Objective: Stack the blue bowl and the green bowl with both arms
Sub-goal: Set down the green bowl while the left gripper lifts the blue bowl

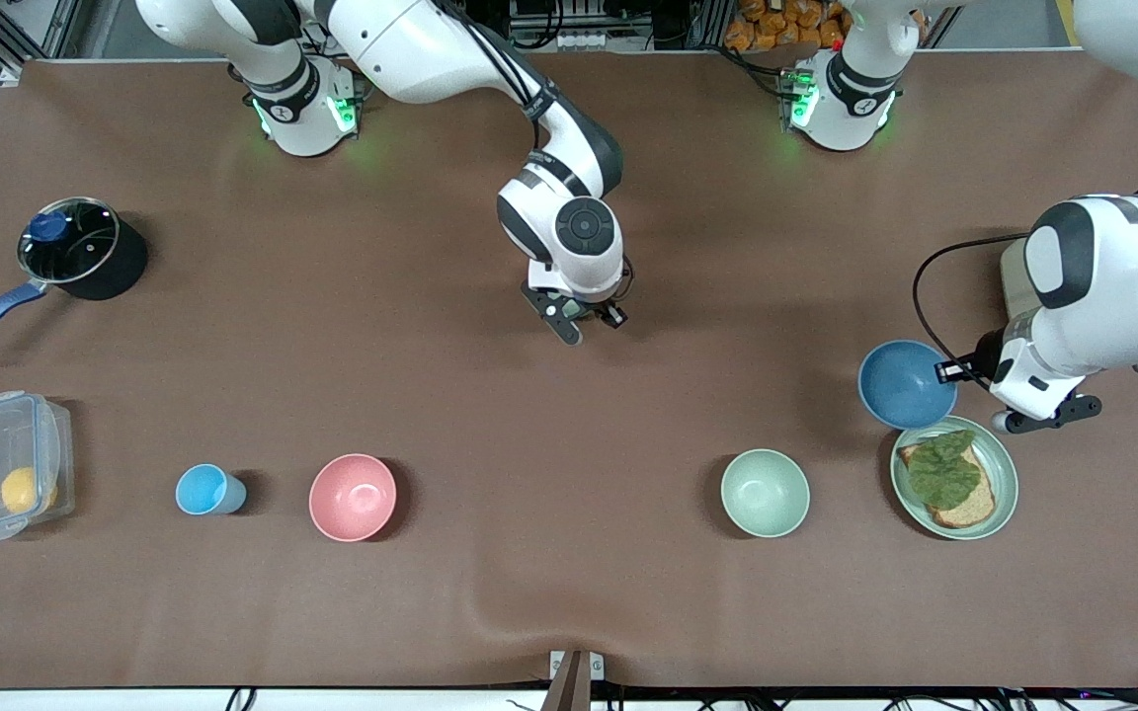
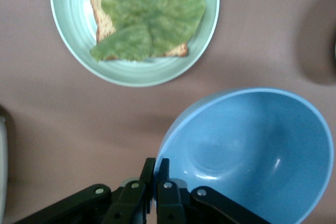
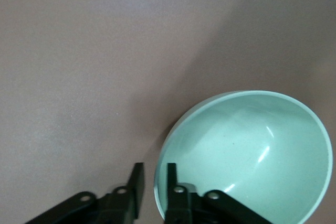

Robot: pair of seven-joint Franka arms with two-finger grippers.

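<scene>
Matte blue bowl [image 1: 907, 383], plain and round, pinched at the rim by left gripper [image 2: 156, 182], tilted just above plate [image 1: 1004, 474]. Pale sage green bowl [image 1: 765, 492] upright on table beside plate. Right gripper [image 3: 154, 182] over mid-table, fingers parted loosely astride mint bowl [image 3: 247, 156] rim.

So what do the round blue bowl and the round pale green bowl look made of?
The round blue bowl: probably moulded plastic or melamine with a smooth satin finish, going by the soft, blurred highlights inside and the thin, even rim. The round pale green bowl: apparently the same, one uniform colour with a dull sheen. Matte-glazed ceramic cannot be ruled out for either.
</scene>
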